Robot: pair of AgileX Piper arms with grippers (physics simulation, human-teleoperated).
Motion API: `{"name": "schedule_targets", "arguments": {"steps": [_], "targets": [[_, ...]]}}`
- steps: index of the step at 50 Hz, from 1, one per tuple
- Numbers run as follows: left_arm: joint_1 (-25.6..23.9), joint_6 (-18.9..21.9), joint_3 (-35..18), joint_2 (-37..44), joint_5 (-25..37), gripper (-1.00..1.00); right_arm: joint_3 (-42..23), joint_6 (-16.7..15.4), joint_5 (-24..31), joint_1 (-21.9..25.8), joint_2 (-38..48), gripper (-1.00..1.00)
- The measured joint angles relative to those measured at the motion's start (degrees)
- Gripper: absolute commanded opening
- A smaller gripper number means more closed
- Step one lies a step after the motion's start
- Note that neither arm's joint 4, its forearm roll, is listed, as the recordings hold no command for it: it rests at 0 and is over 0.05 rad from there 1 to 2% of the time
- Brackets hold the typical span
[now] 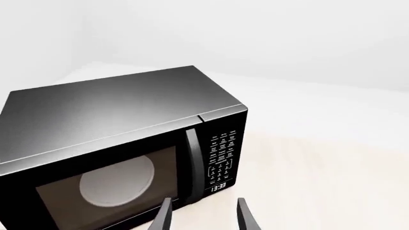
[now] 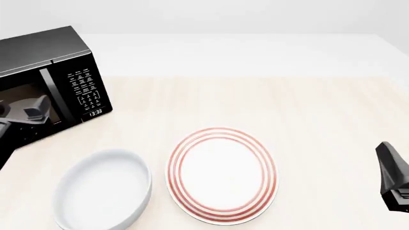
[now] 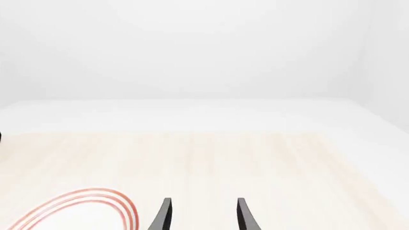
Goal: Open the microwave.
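Colours on the pale wooden tabletop [image 2: 307, 110]

The boxy black microwave [image 2: 45, 50] is showing white keypad lettering; the round white plate [image 2: 222, 175] is wearing red rings; the bowl [image 2: 102, 190] is showing plain white.

The bench [image 2: 255, 100] has a pale wood-grain top. Its far portion appears white, merging into a plain white backdrop. Wall seams are discernible. Lighting is even and diffuse, with soft, faint shadows on the surface.
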Motion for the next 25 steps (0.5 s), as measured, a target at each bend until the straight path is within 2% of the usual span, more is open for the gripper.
{"name": "schedule_targets", "arguments": {"steps": [25], "targets": [[-0.08,-1.05,-3.61,8.94,-5.48,1.00,0.00,0.00,0.00,0.00,-0.01,1.00]]}}
